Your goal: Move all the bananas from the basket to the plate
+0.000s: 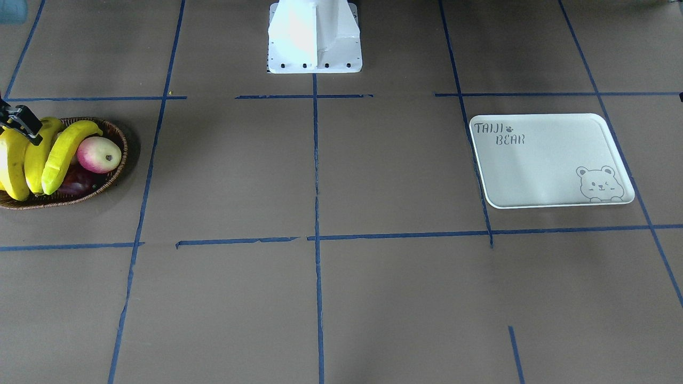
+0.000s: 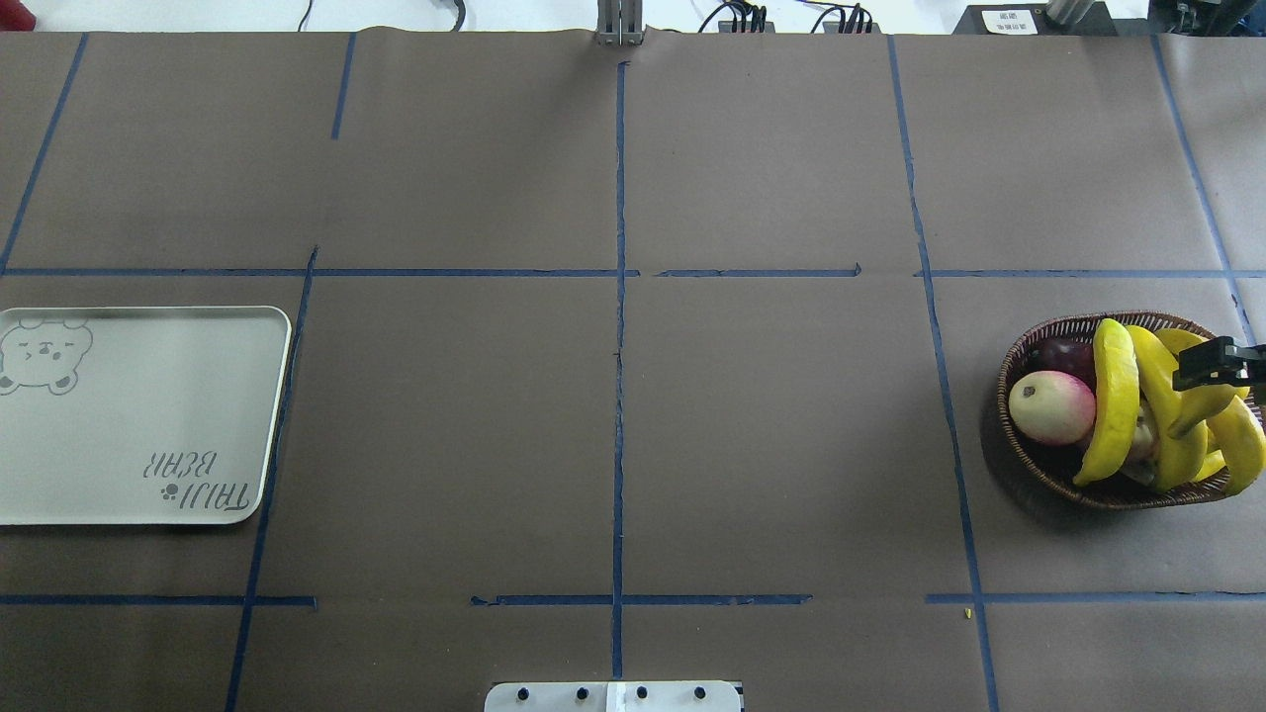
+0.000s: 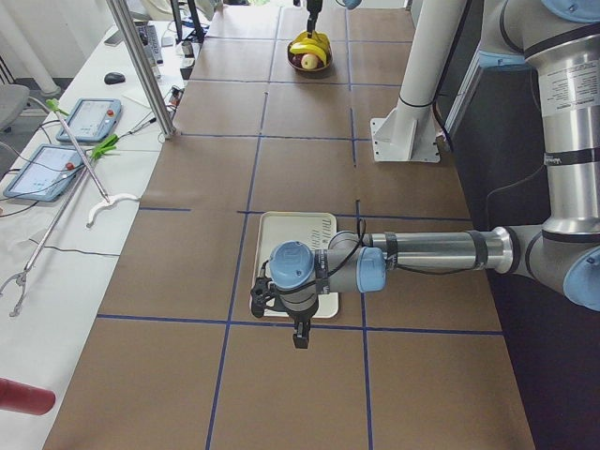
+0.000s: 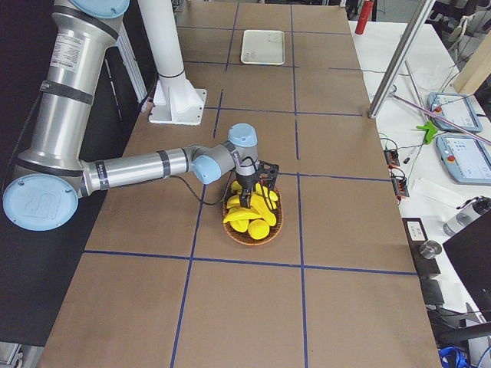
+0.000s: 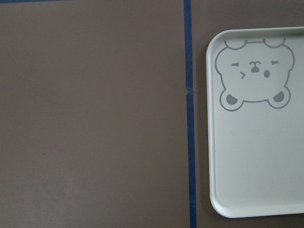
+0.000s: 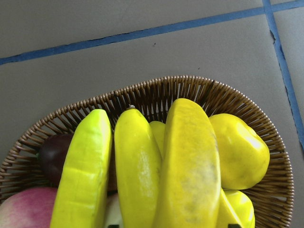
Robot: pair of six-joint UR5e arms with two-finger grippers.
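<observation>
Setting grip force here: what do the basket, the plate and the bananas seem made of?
The basket looks like woven wicker, matte brown: separate strands and a braided rim show. The plate seems plastic or melamine: smooth white, soft sheen, printed bear. The bananas are probably plastic replicas: uniform, faintly glossy yellow skin.

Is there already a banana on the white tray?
No, the tray holds nothing, and the bananas lie in the basket.
</observation>
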